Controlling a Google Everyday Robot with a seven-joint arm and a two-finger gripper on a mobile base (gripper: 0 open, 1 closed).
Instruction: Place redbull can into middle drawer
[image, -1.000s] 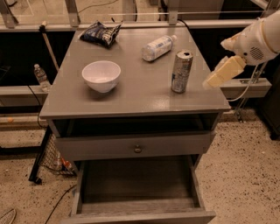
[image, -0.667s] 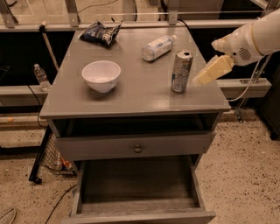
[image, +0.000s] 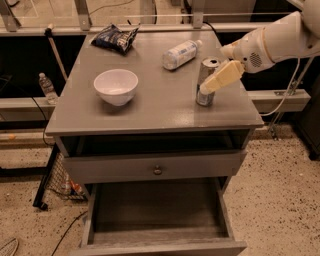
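Note:
The redbull can (image: 204, 74) stands upright on the right part of the grey cabinet top (image: 150, 107). My gripper (image: 216, 81) reaches in from the right on a white arm and sits against the can's right side, partly covering it. The can rests on the top. The middle drawer (image: 155, 212) is pulled out at the bottom front of the cabinet, with its plank floor bare.
A white bowl (image: 116, 86) sits left of centre on the top. A clear plastic bottle (image: 180, 54) lies behind the can. A dark snack bag (image: 115, 37) lies at the back left. A closed drawer front with a knob (image: 157, 170) is above the open drawer.
My gripper has moved left, from apart on the can's right to against its right side. The can has not moved.

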